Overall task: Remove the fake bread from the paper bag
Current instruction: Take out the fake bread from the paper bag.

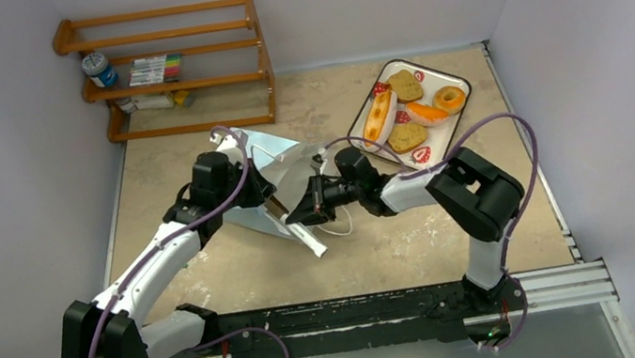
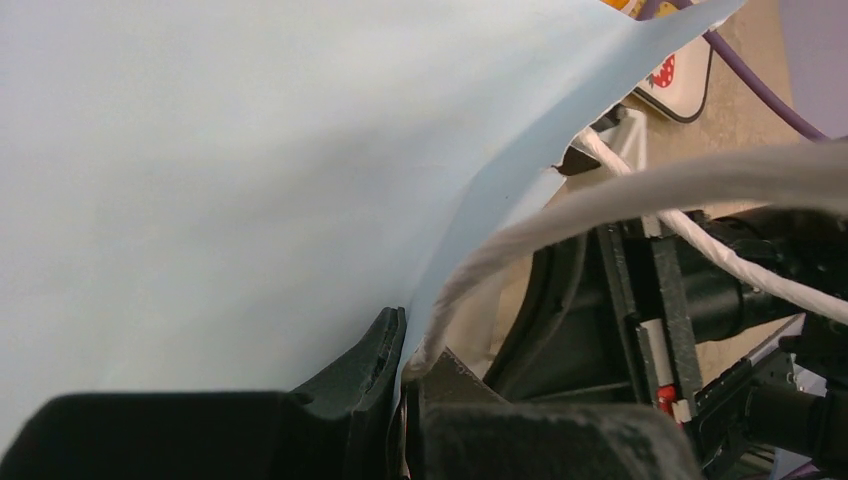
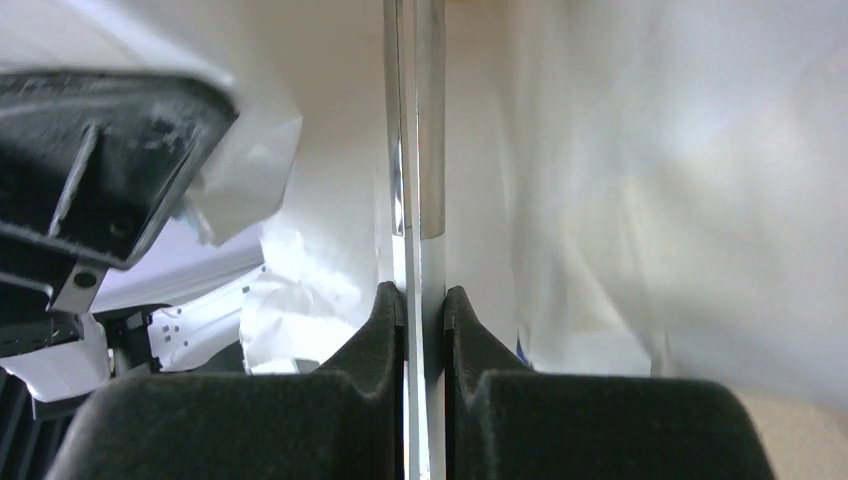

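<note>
Grips the light blue paper gift bag (image 1: 276, 152): left end effector (image 2: 402, 390) closed on one wall, right end effector (image 3: 424, 315) pinched tight on metal tongs reaching into the bag, probably to take out the fake bread. Lies tipped on the sandy desk (image 1: 379, 236), mouth seemingly turned toward the right end effector. Shows other fake bread (image 1: 405, 112) on the white strawberry-print tray (image 1: 456, 82), well beyond that end effector.
</note>
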You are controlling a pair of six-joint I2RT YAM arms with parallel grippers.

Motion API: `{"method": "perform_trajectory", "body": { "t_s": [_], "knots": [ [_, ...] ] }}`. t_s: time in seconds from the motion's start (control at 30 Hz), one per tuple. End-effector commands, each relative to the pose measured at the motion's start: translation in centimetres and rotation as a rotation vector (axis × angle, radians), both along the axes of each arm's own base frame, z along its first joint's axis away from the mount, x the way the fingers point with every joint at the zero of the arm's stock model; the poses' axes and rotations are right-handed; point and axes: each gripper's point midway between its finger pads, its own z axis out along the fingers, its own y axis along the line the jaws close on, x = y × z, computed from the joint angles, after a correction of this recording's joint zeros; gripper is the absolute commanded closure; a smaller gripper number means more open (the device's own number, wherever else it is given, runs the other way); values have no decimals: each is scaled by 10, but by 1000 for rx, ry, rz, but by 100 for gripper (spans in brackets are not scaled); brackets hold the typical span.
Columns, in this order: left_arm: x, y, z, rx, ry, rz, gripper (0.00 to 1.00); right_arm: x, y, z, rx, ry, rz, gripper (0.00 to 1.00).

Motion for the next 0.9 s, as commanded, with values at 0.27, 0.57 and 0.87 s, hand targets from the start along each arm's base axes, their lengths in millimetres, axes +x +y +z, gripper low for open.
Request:
{"method": "perform_trajectory", "body": {
  "t_s": [0.27,0.57,0.87],
  "knots": [
    [7,18,-7,48,-1,120,100,2,-32,29,5,-100,-109,100],
    [21,30,-5,58,-21,229,100,-9,-52,33,-16,-120,-126,100],
    [35,36,-8,59,-17,317,100,-10,-64,59,-17,-180,-166,100]
  ]
}}
